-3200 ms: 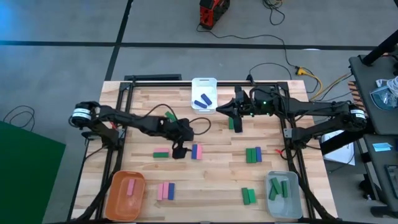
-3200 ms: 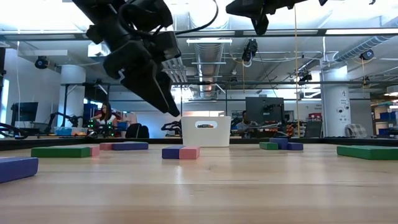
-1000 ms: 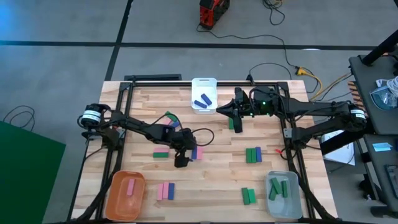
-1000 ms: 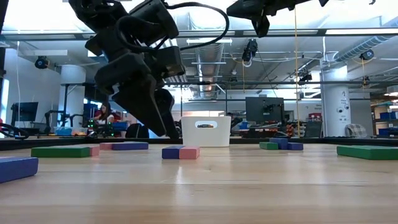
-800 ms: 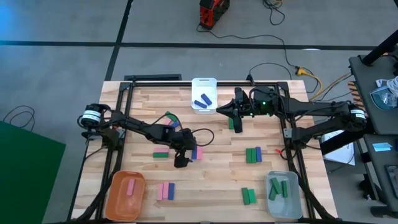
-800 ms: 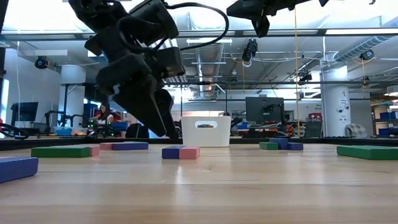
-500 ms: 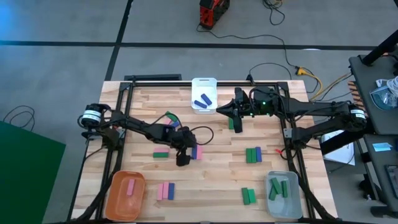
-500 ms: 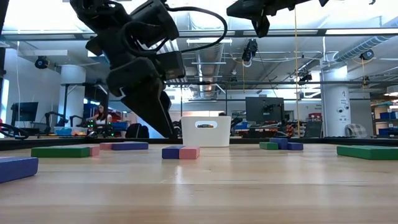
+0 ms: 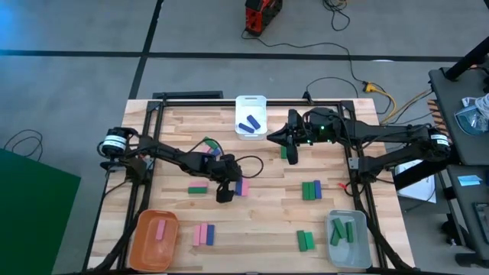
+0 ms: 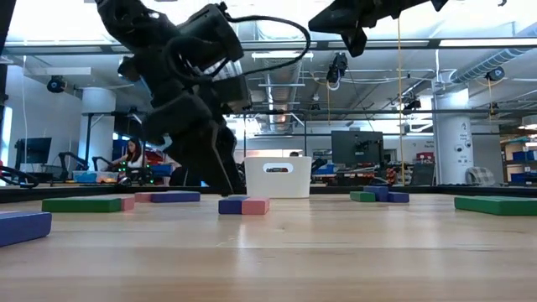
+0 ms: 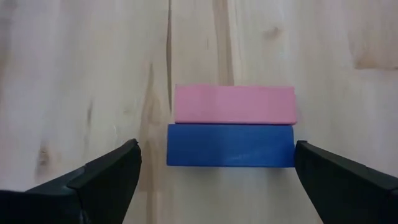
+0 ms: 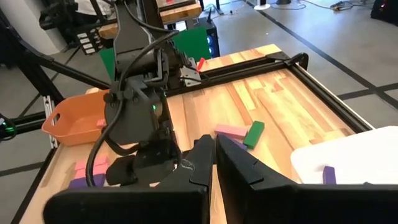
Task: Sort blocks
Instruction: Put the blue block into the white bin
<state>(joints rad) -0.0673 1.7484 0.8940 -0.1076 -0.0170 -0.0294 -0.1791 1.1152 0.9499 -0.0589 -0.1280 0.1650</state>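
Observation:
A dark blue block (image 11: pixel 230 145) and a pink block (image 11: pixel 234 104) lie side by side, flat on the table near its middle (image 9: pixel 242 186). My left gripper (image 11: pixel 217 180) hangs open just over them. One finger stands beyond each short end of the blue block, clear of it. In the low view it (image 10: pixel 220 183) is close to the table beside the pair (image 10: pixel 244 205). My right gripper (image 9: pixel 281 137) waits shut and with nothing in it, high up at the far side beside the white bin (image 9: pixel 250 118).
The white bin holds blue blocks. An orange bin (image 9: pixel 156 237) at the near left holds a pink block, and a grey bin (image 9: pixel 348 238) at the near right holds green ones. Loose blocks lie around: green (image 9: pixel 198 190), pink and blue (image 9: pixel 203 234), green (image 9: pixel 310 189), green (image 9: pixel 305 241).
My left gripper has come down toward the table over the blue and pink pair, staying open. The blocks have not moved.

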